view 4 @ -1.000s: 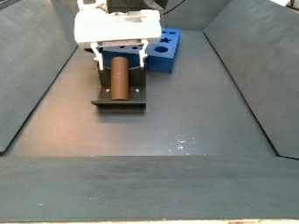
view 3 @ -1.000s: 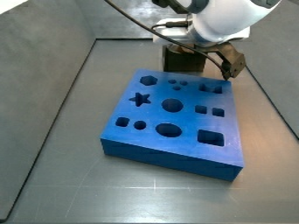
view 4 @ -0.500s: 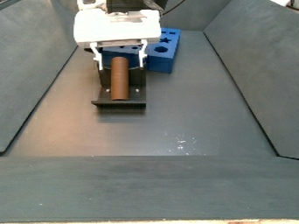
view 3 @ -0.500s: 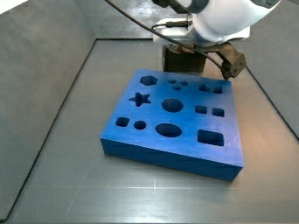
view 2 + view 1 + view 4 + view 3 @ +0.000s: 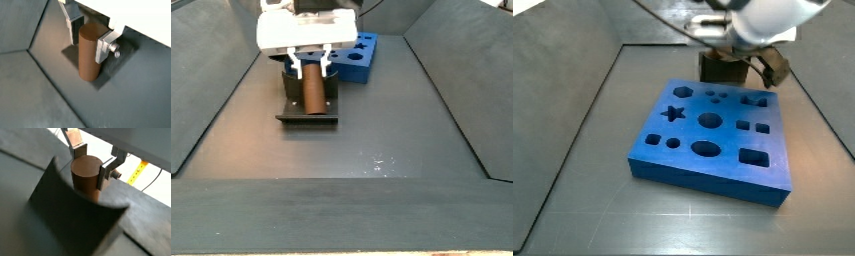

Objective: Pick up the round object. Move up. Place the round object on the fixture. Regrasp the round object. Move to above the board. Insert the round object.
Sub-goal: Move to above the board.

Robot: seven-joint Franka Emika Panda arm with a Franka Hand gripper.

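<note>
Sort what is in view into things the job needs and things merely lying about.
Job:
- reddish-brown wooden-looking cylinder peg, lying on the fixture
- dark fixture on its base plate
- large flat blue board with shaped holes
- gripper, at the peg's end, a finger on either side

Lying about:
- nothing loose; only the grey floor and sloped side walls

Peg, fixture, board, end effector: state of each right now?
Peg: lying on the fixture, one end between the fingers.
Fixture: on the floor beside the board, carrying the peg.
Board: flat on the floor, all holes empty.
End effector: at the peg's end, fingers against its sides, shut on it.
</note>
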